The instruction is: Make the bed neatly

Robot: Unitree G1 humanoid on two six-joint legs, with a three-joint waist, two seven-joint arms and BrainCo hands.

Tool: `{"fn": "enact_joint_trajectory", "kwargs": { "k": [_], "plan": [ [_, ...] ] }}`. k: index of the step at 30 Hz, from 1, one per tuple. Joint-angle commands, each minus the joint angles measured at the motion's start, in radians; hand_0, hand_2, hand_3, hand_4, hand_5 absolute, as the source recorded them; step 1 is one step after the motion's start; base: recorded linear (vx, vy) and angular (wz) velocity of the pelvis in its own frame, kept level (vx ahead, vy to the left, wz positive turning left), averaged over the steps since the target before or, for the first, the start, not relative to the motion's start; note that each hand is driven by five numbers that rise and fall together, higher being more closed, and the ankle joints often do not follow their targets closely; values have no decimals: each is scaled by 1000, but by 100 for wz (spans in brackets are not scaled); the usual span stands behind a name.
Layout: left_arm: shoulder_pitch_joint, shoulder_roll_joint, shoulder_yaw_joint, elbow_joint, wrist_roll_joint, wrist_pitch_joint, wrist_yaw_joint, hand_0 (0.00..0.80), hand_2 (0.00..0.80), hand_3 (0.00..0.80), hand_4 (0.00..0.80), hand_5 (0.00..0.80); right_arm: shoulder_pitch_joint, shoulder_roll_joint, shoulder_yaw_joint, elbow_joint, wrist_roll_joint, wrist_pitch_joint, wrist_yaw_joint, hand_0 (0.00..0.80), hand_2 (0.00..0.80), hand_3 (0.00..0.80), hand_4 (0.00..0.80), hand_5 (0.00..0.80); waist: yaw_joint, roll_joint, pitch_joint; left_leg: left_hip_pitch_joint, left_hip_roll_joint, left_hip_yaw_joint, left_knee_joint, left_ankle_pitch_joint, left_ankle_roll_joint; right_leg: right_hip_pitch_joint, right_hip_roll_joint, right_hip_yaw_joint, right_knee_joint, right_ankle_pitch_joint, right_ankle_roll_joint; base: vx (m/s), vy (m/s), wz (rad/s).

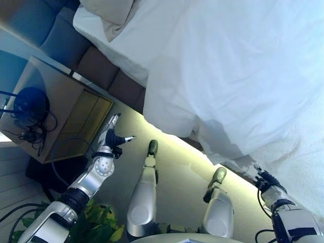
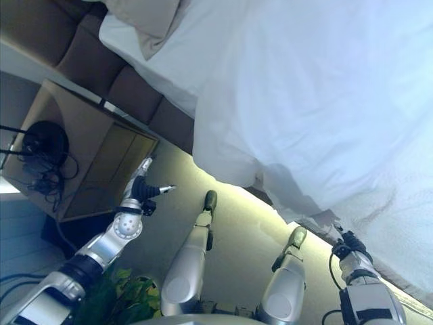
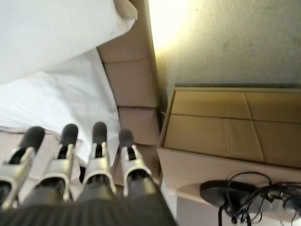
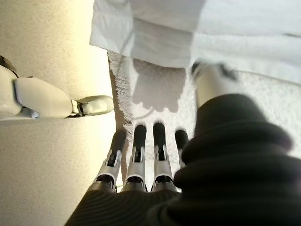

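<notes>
The bed runs across the upper part of the head views, its side padded in brown squares. A white duvet covers most of it and hangs over the near edge in a rumpled fold that drops toward the floor. At the head of the bed a beige pillow lies on the white sheet, partly past the duvet's edge. Under the duvet, along the near side, a cream blanket with a short fringe shows in the right wrist view.

The left hand hangs in the air beside the bed, between the padded side and a wooden nightstand, touching neither. In its wrist view its fingers are straight and spread in a row, holding nothing. A black lamp base with tangled cords sits on the nightstand top.

The right hand is at the bed's near edge, just under the hanging duvet and close to the fringed blanket. Its fingers lie straight side by side, pointing at the blanket's fringe, with nothing gripped.

A green plant stands low by the left arm. No writing or labels can be read anywhere.
</notes>
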Motion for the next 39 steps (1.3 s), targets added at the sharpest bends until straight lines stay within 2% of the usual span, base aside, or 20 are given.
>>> {"fn": "enact_joint_trajectory", "kwargs": {
  "k": [1,8,9,10,15,22,31,34,39],
  "plan": [
    [-22,43,55,-31,-12,-21,48,0,0,0,0,0,4,-32,-20,-45,52,6,21,800,800,800,800,800,7,-14,16,-43,-22,38,66,-34,64,-126,11,29,11,131,-28,0,0,0],
    [-28,59,64,-51,-8,-30,61,0,0,0,0,0,-38,-49,-15,-86,27,8,37,800,800,800,800,800,9,-4,19,-79,-30,45,64,-24,67,-168,-1,31,7,145,-21,-11,5,0],
    [-30,63,65,-54,-12,-31,61,0,0,0,0,0,-45,-53,-13,-87,27,14,37,515,515,515,515,515,10,-1,20,-83,-31,48,62,-22,68,-173,-3,31,8,146,-19,-43,7,0],
    [-32,66,66,-58,-15,-35,58,0,0,0,0,0,-57,-59,-13,-87,24,28,41,0,0,0,0,0,11,3,21,-89,-33,50,61,-21,69,-180,-5,31,9,145,-18,-42,4,2],
    [-20,67,69,-56,-11,-51,54,0,0,0,0,0,-72,-77,-11,-92,38,62,50,0,0,0,0,0,13,11,24,-100,-41,53,64,-17,69,-197,-7,30,21,143,-18,-18,6,5],
    [-6,60,83,-51,1,-54,64,0,0,0,0,0,-1,-44,-23,-118,53,74,31,0,0,0,0,0,0,-12,25,-105,-32,54,78,-24,66,-209,3,36,38,139,-19,0,0,0],
    [-4,56,72,-50,5,-49,81,0,0,0,0,0,11,-44,-18,-95,20,78,46,0,0,0,0,0,-8,-16,38,-117,-31,56,93,-30,69,-229,10,46,47,140,-18,1,-4,-2],
    [-16,62,66,-57,-8,-46,87,0,0,0,0,0,-7,-63,-17,-94,20,68,51,0,0,0,0,0,-5,-11,45,-125,-37,54,99,-29,71,-240,4,48,60,137,-17,0,0,0],
    [-20,75,65,-79,-26,-64,81,0,0,0,0,0,-90,-116,-3,-121,-39,56,36,0,0,0,0,0,10,18,58,-158,-55,41,103,-17,75,-286,-13,47,83,135,-14,0,0,0]
  ]
}}
